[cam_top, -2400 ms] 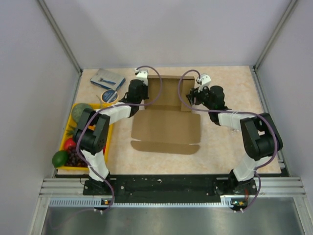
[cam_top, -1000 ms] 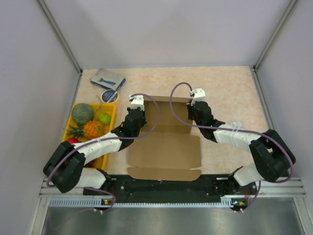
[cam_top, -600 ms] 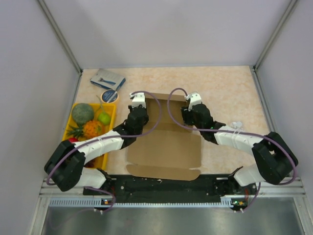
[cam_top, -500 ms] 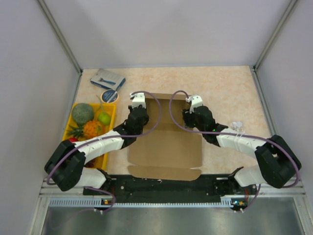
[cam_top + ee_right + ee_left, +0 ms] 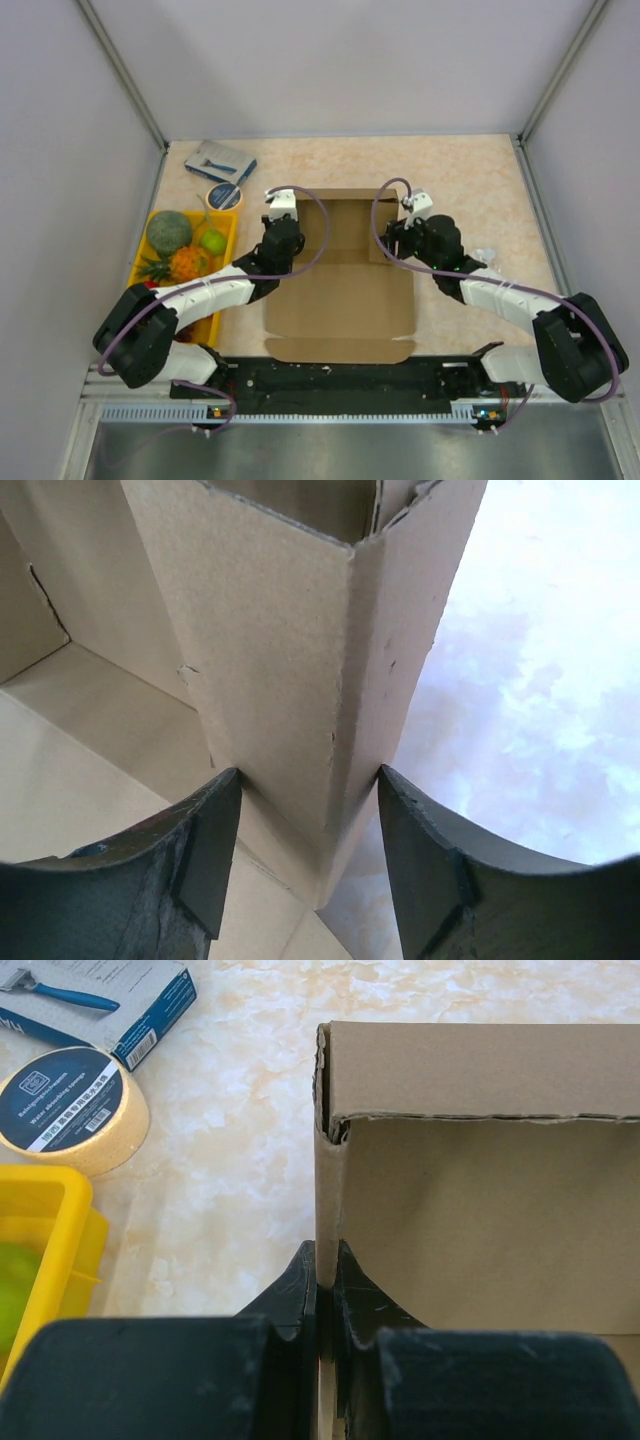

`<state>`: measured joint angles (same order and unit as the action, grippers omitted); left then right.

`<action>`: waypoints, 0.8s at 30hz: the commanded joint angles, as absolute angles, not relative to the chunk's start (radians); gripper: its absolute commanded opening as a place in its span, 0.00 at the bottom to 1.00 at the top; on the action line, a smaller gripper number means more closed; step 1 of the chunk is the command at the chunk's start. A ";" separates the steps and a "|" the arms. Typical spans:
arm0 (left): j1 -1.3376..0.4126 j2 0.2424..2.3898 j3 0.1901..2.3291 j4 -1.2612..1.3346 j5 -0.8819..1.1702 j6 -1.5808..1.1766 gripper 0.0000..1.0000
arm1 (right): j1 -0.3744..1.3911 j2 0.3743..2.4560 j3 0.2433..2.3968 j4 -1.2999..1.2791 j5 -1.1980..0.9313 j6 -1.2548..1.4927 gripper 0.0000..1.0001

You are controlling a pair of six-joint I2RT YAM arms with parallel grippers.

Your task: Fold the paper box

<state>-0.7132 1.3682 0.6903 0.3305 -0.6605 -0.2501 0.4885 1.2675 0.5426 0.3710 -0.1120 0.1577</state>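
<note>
The paper box [image 5: 340, 300] is plain brown cardboard; its lid flap lies flat toward me and its side walls stand up at the far end. My left gripper [image 5: 292, 240] is shut on the upright left wall; in the left wrist view the jaws [image 5: 325, 1260] pinch the wall's edge, with the box [image 5: 480, 1210] to the right. My right gripper [image 5: 392, 240] is closing on the right wall. In the right wrist view the gripper [image 5: 310, 780] has its jaws set apart, each fingertip at one side of the folded corner of the box [image 5: 280, 630].
A yellow tray [image 5: 232, 228] of fruit stands at the left, also in the left wrist view [image 5: 50, 1220]. A tape roll [image 5: 223, 196] [image 5: 70, 1110] and a blue-grey packet [image 5: 220, 160] [image 5: 100, 1000] lie at the far left. Grey walls enclose the table.
Both grippers drew the box from the far side toward the near edge. In the last half second the right gripper and the box shifted a little to the right.
</note>
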 commanded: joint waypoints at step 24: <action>-0.715 1.345 0.673 0.414 -0.693 -0.308 0.00 | 0.707 1.558 0.813 0.391 0.709 0.139 0.00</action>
